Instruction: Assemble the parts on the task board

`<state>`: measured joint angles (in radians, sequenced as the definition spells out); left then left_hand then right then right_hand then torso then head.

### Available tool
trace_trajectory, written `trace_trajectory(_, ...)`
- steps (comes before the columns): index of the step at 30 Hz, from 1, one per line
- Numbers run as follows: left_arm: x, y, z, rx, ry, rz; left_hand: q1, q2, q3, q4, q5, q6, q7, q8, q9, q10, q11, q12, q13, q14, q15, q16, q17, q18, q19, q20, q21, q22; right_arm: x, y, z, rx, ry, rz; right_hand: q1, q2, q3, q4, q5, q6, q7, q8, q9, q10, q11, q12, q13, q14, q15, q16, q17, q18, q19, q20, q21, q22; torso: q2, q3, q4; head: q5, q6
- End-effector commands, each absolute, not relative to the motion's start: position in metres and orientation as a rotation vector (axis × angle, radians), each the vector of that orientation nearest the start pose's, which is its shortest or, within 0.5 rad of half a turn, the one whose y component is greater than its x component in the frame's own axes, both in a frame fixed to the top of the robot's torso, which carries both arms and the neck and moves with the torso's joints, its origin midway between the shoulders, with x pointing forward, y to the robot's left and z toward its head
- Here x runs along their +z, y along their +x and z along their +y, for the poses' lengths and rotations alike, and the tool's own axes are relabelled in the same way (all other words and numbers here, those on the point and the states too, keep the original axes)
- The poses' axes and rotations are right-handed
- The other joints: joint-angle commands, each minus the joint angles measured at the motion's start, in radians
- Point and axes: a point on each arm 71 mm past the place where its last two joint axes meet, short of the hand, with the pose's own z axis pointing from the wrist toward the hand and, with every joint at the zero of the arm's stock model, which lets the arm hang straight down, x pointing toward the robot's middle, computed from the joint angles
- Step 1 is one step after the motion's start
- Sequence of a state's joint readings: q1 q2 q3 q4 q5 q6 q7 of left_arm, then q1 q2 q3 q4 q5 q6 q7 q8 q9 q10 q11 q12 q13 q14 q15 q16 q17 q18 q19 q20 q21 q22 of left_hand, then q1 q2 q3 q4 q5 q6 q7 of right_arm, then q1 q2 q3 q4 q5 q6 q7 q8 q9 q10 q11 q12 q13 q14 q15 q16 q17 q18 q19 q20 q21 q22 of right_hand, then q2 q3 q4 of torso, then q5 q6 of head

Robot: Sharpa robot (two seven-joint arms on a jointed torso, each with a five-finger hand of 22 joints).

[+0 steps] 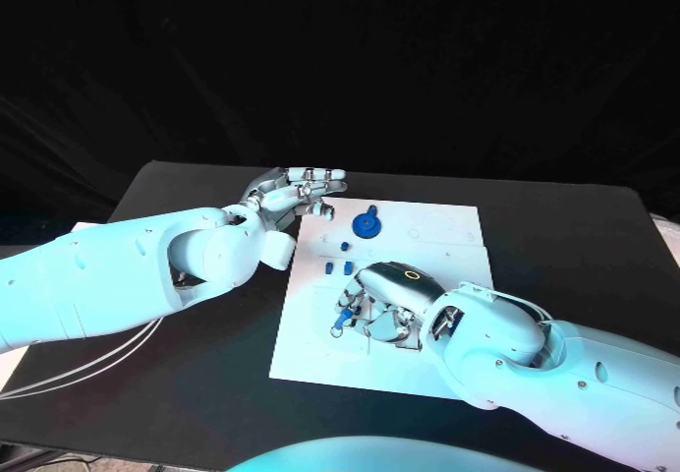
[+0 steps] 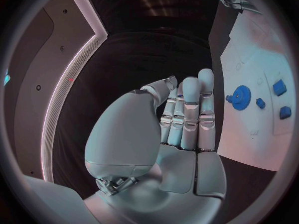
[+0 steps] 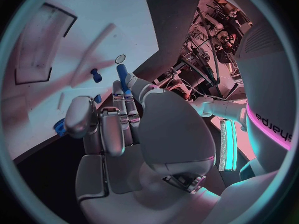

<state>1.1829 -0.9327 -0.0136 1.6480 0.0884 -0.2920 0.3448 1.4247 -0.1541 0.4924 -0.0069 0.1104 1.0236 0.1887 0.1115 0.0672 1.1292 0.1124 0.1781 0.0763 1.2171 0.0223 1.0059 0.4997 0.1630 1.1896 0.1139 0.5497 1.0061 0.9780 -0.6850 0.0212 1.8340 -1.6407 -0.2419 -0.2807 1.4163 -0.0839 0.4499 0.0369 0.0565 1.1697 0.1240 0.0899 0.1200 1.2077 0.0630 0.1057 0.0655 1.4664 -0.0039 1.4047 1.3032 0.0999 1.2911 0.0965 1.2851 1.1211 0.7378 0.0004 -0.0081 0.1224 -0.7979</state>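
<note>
While the right hand (image 1: 380, 300) is raised over the middle of the task board (image 1: 319, 359), its silver fingers pinch a slim blue rod-shaped part (image 1: 343, 317); in the right wrist view the same rod (image 3: 122, 77) stands out between the fingertips, smooth and cylindrical. Nothing here is a true container: the flat white plate, rectangular and matte, carries every piece on the black table (image 1: 185, 383), and the nearest stretch of the board, toward the table's front edge, lies bare. Shallow rectangular outlines mark the board's surface just beside the hand.

Beyond the right hand, toward the board's far half, two small blocky blue parts (image 1: 336, 266) sit side by side, and a small peg-like blue part (image 1: 345, 245) stands just past them. Farther still, near the board's far edge, lies a round blue gear-like part (image 1: 368, 225) with a toothed rim, also seen in the left wrist view (image 2: 239, 93).

At the board's far left corner the left hand (image 1: 295, 192) hovers, its glossy metallic fingers held straight and close together, gripping nothing. Its white, smooth-shelled arm reaches in over the table's left side.
</note>
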Motion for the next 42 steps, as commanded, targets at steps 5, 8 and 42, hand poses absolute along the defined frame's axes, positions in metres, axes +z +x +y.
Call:
trace_trajectory(5,-0.1714,0.4656,0.2137,-1.629,-1.238,1.452,-0.002,0.012,0.000,-0.007,-0.001,-0.007,0.002,-0.003,0.000,-0.006,0.000,0.003,-0.001,-0.008,-0.002,0.004,-0.001,0.019,-0.006,0.003,-0.006,-0.001,-0.2218,0.3634,-0.0435,0.958,-0.400,1.771,0.019,0.013,0.002,-0.003,0.005,0.004,0.004,0.007,0.001,0.003,0.004,0.001,0.001,0.055,-0.007,0.002,-0.001,0.001,-0.002,-0.002,-0.004,-0.001,0.001,0.0007,0.0008,0.002,-0.003)
trace_trajectory(8,-0.1714,0.4656,0.2135,-1.629,-1.238,1.452,-0.002,0.012,0.000,-0.007,-0.001,-0.007,0.002,-0.003,0.000,-0.006,0.000,0.003,-0.001,-0.008,-0.002,0.004,-0.001,0.019,-0.006,0.003,-0.006,-0.001,-0.2233,0.3637,-0.0425,0.952,-0.410,1.773,0.019,0.013,0.002,-0.003,0.005,0.004,0.004,0.007,0.001,0.003,0.004,0.001,0.001,0.055,-0.007,0.002,-0.001,0.001,-0.002,-0.002,-0.004,-0.001,0.001,0.0007,0.0008,0.002,-0.004)
trace_trajectory(42,-0.1717,0.4656,0.2153,-1.627,-1.239,1.453,-0.002,0.012,0.000,-0.007,-0.001,-0.007,0.002,-0.003,0.000,-0.006,0.000,0.003,-0.001,-0.008,-0.002,0.004,-0.001,0.019,-0.006,0.003,-0.006,-0.001,-0.2237,0.3614,-0.0435,0.895,-0.475,1.754,0.004,0.002,-0.007,-0.001,0.015,0.003,0.005,0.003,0.003,0.003,0.007,-0.008,0.001,0.055,-0.004,0.001,-0.004,0.001,-0.003,0.001,-0.005,-0.002,0.000,0.0006,-0.0013,0.006,-0.010)
